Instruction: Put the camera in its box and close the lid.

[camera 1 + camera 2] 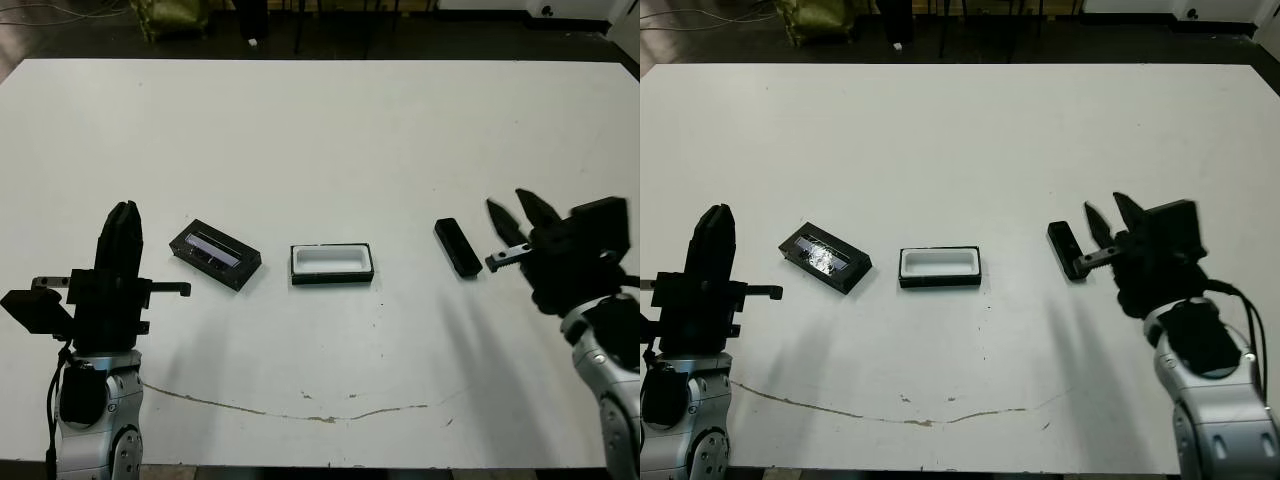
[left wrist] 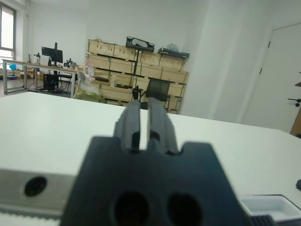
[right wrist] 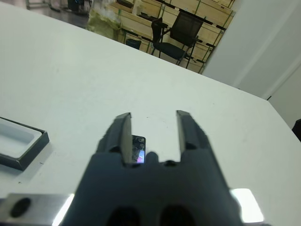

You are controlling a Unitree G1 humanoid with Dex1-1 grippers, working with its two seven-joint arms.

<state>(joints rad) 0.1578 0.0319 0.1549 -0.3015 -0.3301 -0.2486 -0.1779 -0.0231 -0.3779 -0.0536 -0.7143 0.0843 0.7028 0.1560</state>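
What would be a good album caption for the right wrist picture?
Open right gripper poised over the camera on the white table, the white-lined box waiting nearby.

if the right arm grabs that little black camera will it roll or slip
Probably no rolling: the camera is a flat-sided bar lying flat on the table. It looks rigid, so it should not bend. Its shiny face suggests a smooth shell, so it may slip between the open jaws of the right gripper.
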